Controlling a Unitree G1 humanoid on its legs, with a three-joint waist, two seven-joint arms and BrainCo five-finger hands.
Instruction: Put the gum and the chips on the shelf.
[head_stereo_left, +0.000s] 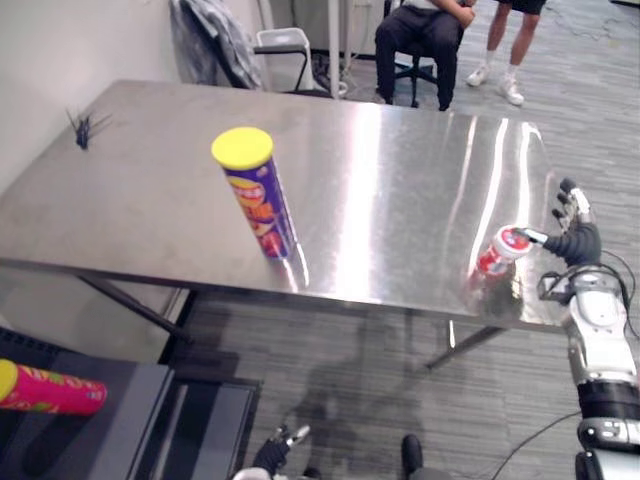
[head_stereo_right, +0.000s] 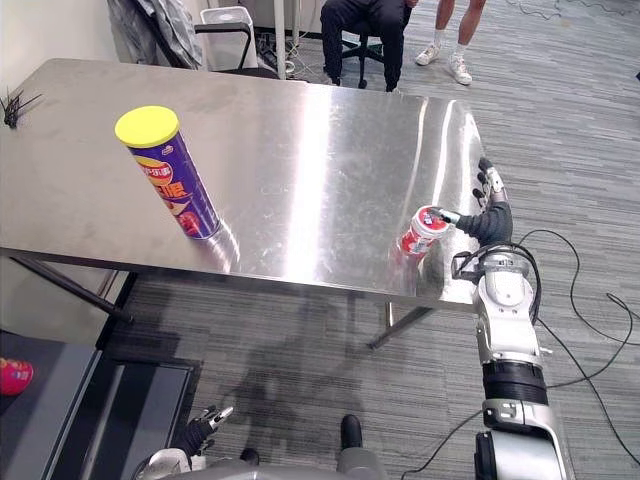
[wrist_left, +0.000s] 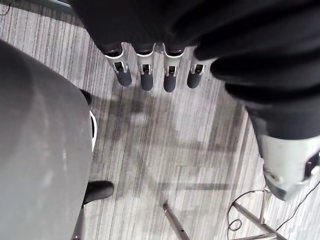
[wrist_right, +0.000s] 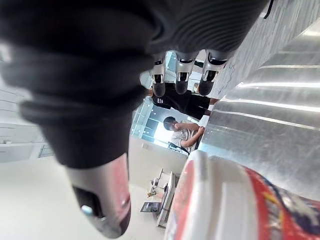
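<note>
So the lidded gum tub (head_stereo_right: 422, 232) sat just beside the right hand (head_stereo_right: 492, 222), fingers relaxed; the chips can (head_stereo_right: 170, 175) stood capped; the left hand (wrist_left: 146, 75) hung unclenched.

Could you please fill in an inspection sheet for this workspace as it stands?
Surface: steel table, bare metal with glare.
Job's things: chips can upright, left of centre; gum tub near the front right edge. Neither is on the shelf yet.
Clutter: small black spiky item at the table's far left corner; pink can lying on the dark shelf at lower left.
Robot hands: right robot hand open beside the gum tub, thumb tip by its lid; left robot hand open, low over the floor.
Cables: nothing seen on the table.
Surroundings: seated person and standing person beyond the table; chair draped with clothing.
</note>
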